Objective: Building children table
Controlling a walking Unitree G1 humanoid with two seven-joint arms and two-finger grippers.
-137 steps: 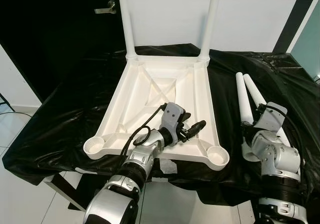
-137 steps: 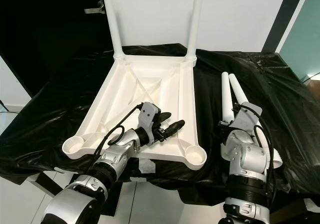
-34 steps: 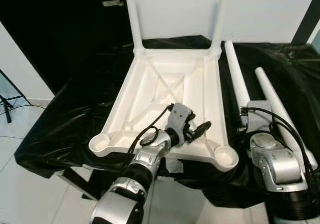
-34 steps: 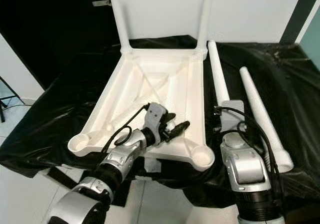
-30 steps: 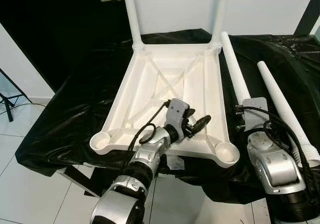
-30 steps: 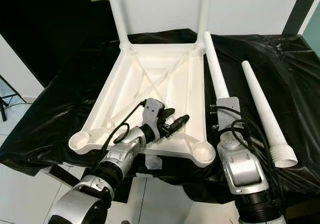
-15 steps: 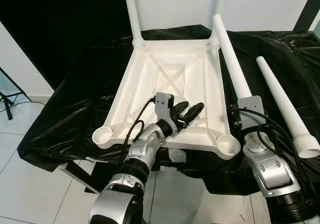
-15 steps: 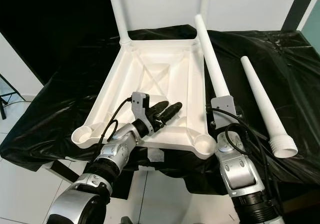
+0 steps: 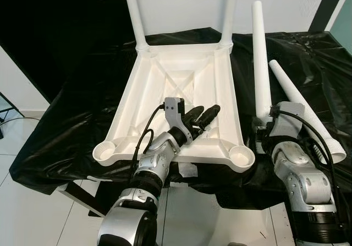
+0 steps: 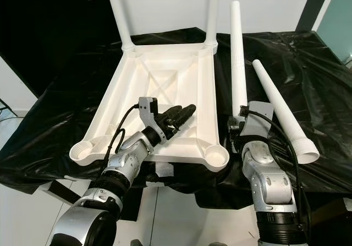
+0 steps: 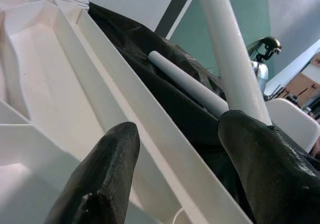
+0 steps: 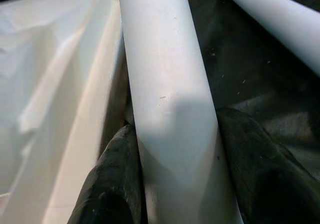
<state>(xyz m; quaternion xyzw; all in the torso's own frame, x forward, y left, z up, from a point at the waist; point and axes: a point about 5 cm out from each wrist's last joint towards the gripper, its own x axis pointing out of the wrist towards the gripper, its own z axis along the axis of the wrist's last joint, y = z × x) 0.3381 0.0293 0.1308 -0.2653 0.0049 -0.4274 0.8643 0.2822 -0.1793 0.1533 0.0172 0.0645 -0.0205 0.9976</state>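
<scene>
Tabletop [image 9: 181, 86], white plastic and turned underside up, lay on a black sheet [image 9: 71, 130] that covered the work surface, with two white legs [image 9: 133, 15] already standing upright in its far corner sockets and the two near sockets [image 9: 240, 156] vacant. Just beside its right edge, the right gripper [image 12: 175, 184] was clamped around a third white leg [image 9: 259, 53], one black finger [image 12: 112, 184] pressed against each side of the tube, holding it raised at a low slant above the sheet. A fourth leg [image 9: 305, 111] lay flat on the sheet farther to the right, its wide end toward the robot. The left gripper [image 9: 204, 115] hung over the near part of the upturned tabletop, by the right rim, its fingers [image 11: 100, 179] spread apart and grasping nothing.
</scene>
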